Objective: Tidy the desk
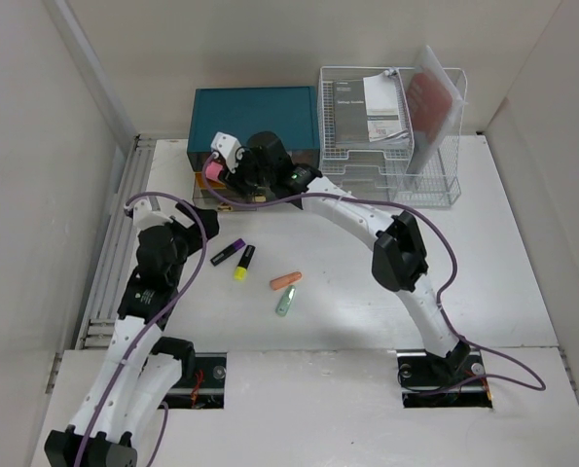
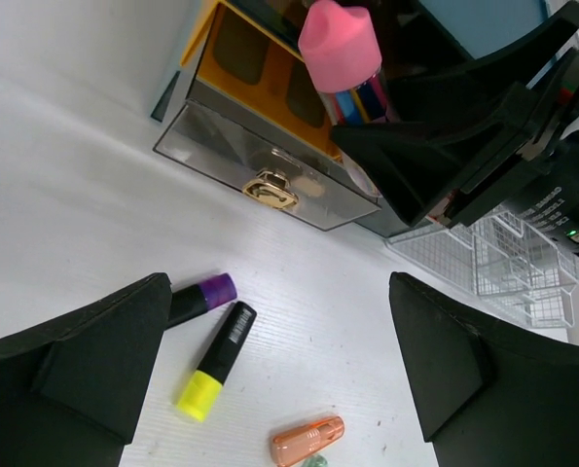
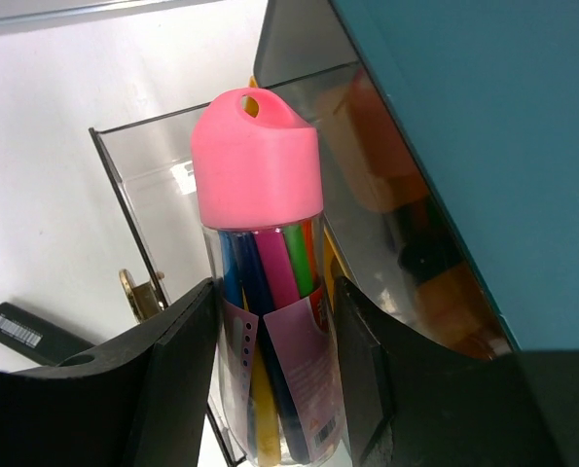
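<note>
A flat white desk is enclosed by pale walls, with two cut-out slots noted along its front edge at the arm bases. A teal drawer chest is set at the back, and a white wire rack holding papers is set to its right. A clear drawer with a gold knob is seen pulled out in front of the chest. Four markers are observed loose on the middle of the desk: a purple-capped highlighter, a yellow-capped highlighter, an orange marker and a green marker. The left gripper is held above the desk surface, to the left of the purple and yellow highlighters, with its jaws spread wide and nothing between them. The right gripper is closed around a clear marker tube with a pink cap, held upright above the pulled-out drawer at the far end of the desk.
</note>
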`<action>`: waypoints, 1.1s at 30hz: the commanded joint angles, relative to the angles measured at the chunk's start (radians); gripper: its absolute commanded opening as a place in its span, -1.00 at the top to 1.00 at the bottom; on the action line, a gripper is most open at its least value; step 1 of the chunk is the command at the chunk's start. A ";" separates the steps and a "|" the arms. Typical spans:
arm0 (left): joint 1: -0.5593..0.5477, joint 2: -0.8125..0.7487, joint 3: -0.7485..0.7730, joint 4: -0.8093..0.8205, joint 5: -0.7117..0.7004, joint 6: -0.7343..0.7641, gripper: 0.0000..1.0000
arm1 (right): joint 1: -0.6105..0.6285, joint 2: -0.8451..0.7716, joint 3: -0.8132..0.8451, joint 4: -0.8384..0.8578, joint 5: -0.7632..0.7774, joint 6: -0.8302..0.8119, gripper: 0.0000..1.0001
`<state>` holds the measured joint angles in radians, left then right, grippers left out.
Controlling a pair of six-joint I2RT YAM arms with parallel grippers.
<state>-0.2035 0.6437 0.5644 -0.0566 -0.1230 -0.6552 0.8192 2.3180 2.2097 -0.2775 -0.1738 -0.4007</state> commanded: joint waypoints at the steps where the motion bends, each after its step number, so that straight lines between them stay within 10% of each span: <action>1: -0.004 -0.022 0.072 -0.002 -0.041 0.041 -0.87 | 0.000 0.009 0.047 0.023 0.004 -0.041 0.63; 10: -0.004 -0.032 0.072 -0.002 -0.083 0.063 -0.89 | 0.018 -0.037 0.047 0.003 -0.020 -0.041 0.17; 33: -0.004 -0.131 0.080 0.028 -0.178 0.198 -0.94 | 0.028 -0.132 -0.001 -0.015 -0.076 0.008 -0.28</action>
<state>-0.2035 0.5316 0.6308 -0.0788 -0.2890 -0.4854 0.8379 2.2524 2.2032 -0.3286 -0.2241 -0.4126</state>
